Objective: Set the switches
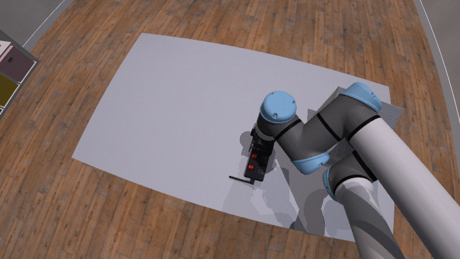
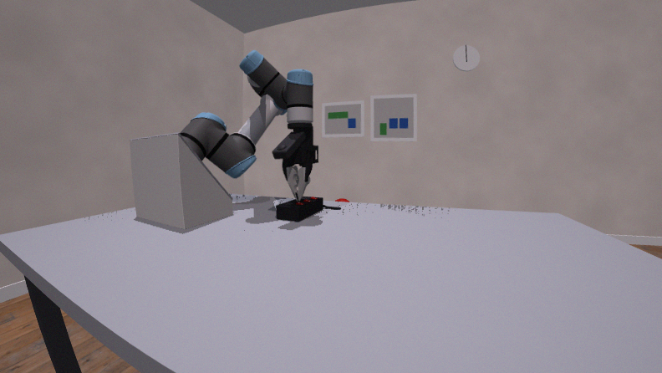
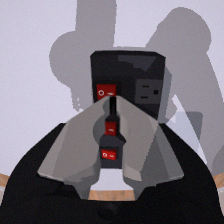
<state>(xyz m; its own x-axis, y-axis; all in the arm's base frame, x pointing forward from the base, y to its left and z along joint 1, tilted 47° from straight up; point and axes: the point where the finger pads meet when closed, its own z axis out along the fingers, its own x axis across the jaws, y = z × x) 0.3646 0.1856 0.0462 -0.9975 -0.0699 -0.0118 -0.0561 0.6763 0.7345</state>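
Gripper [image 3: 112, 104], fingers closed on nothing, tips at power strip [image 2: 298, 209] between middle switch [image 3: 110, 128] and far switch [image 3: 106, 92]. Risk: off-centre press slips, toggling neither or shoving the strip.

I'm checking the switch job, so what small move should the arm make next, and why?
Probably press straight down a little: the shut tool holds nothing, and its tips sit over the power strip between the far switch and the middle switch. Which switches are on I can't tell.
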